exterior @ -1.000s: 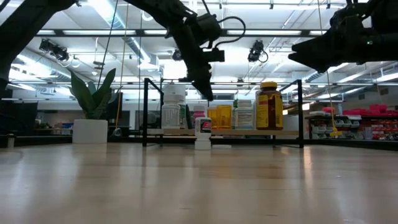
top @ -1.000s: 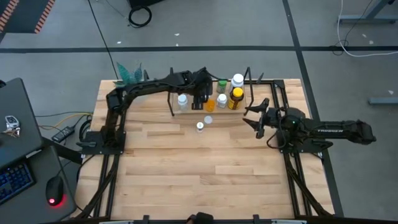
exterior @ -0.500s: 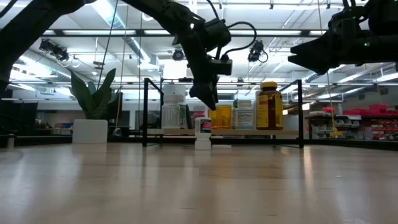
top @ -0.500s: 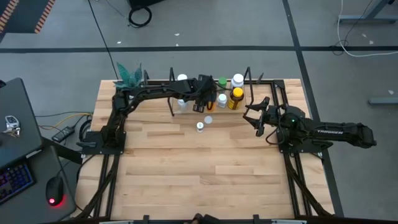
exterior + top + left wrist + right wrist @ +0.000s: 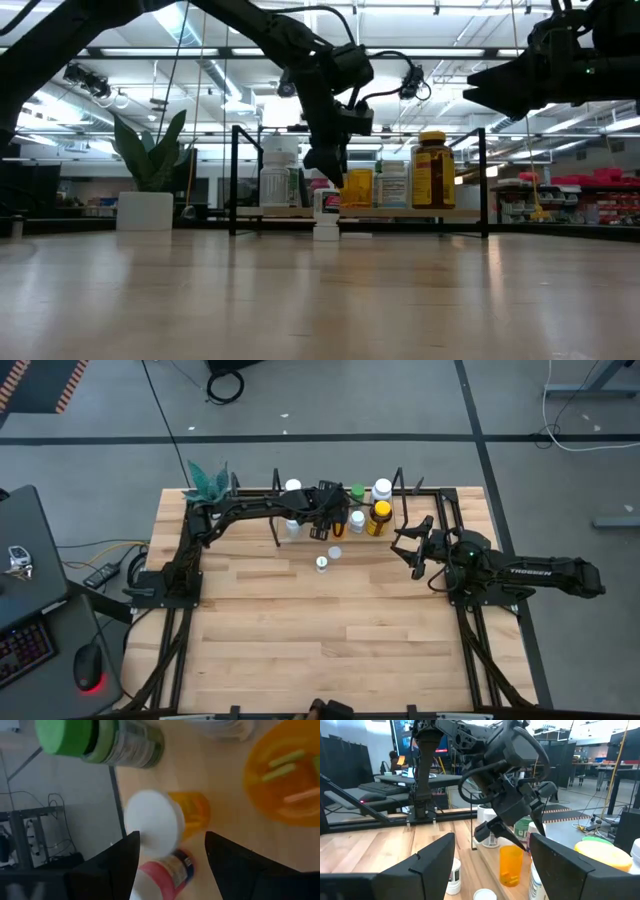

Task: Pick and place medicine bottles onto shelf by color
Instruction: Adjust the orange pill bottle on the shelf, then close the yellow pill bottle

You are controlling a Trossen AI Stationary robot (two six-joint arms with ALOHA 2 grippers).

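Since the earlier frame, the left claw (image 5: 331, 520) has shifted over the shelf (image 5: 300, 538), upper centre of the high view, fingers apart above an orange bottle (image 5: 187, 816). Right claw (image 5: 408, 546) hovers mid-right, fingers apart, empty. One small bottle stands on the bench (image 5: 300, 630).

Light-wood table (image 5: 300, 620), wire-framed shelf (image 5: 300, 538) at its far edge bearing several medicine bottles (image 5: 379, 517), one small bottle and a flat white lid just before it, potted plant (image 5: 207, 480) far left.
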